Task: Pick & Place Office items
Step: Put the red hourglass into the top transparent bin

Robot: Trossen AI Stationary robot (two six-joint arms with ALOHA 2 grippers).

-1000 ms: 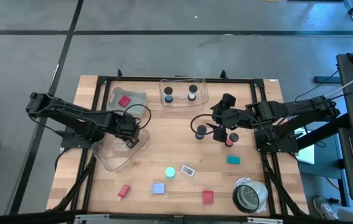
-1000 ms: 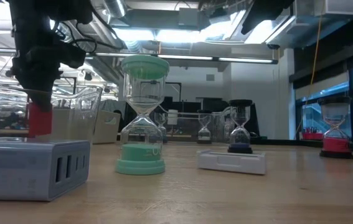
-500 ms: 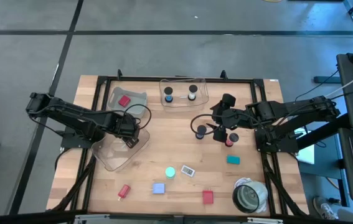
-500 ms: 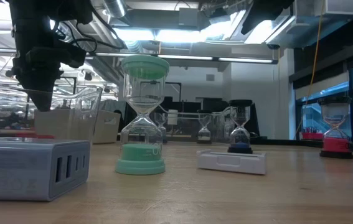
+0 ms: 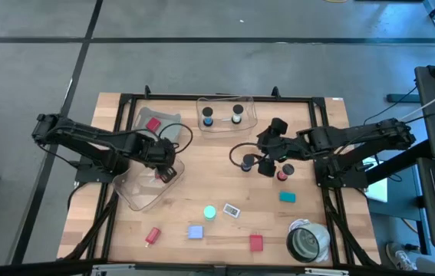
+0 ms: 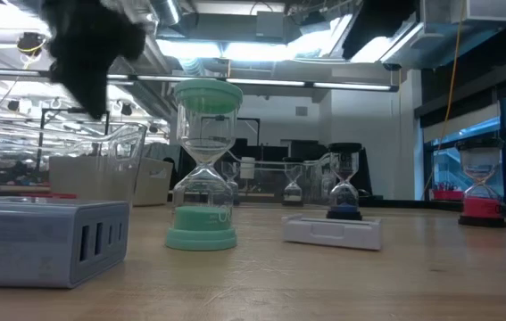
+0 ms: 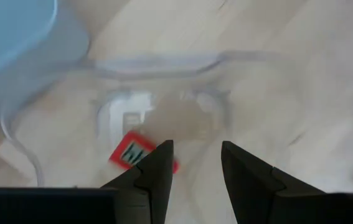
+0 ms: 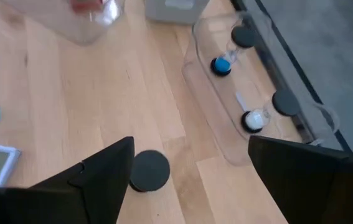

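My left gripper [image 5: 165, 172] [image 7: 195, 149] hangs open above the near clear bin [image 5: 140, 192]. A red block [image 7: 129, 154] lies flat on that bin's floor, below the fingers and apart from them. In the low view the left gripper [image 6: 87, 53] shows high and blurred. My right gripper [image 5: 266, 159] [image 8: 192, 146] is wide open, right of the table's middle. A black-capped hourglass [image 5: 248, 162] [image 8: 150, 170] stands on the wood just beside one finger, untouched. A red-based hourglass [image 5: 282, 173] stands close under the right arm.
The far clear bin [image 5: 226, 115] holds two hourglasses, and a second bin [image 5: 156, 123] holds a red block. Nearer lie a teal hourglass [image 5: 209, 211], white tag [image 5: 232, 209], bluish block [image 5: 195, 231], two red pieces [image 5: 256, 243] [image 5: 153, 235], teal block [image 5: 287, 197] and the roll [image 5: 307, 241].
My left gripper let go of the red block, which dropped into the near clear bin and now lies on its floor; the gripper then rose. My right gripper stayed almost where it was.
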